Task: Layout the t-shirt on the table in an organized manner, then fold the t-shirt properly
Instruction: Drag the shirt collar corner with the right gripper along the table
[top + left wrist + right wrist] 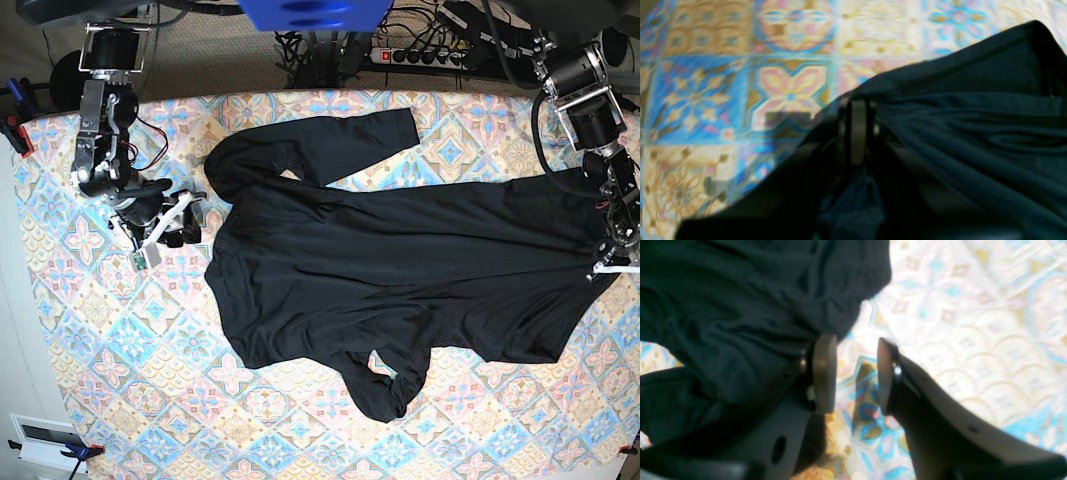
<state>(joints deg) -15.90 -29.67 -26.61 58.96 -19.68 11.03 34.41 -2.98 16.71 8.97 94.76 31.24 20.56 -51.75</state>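
1. Nearest the base camera, at 6 o'clock, the table (130, 400) shows bare tile-patterned cloth in blue, pink and cream.
2. Just beyond, one sleeve of the t-shirt (390, 270) curls into a loop toward 6 o'clock.
3. The black garment lies spread across the table's middle, its body running from 9 o'clock to 3 o'clock, flat with a few soft creases.
4. At 3 o'clock, the left gripper (601, 262) is clamped tight on the garment's edge; its wrist view shows the jaws pressed together with dark fabric (973, 133) pinched between them and draping away.
5. At 9 o'clock, the right gripper (172, 222) stands with its fingers (823, 373) well parted, gripping nothing; patterned cloth shows in the gap, and the garment's fabric (740, 306) lies on the table beyond one finger.
6. Farthest, toward 12 o'clock, the other sleeve stretches out near the table's back edge.
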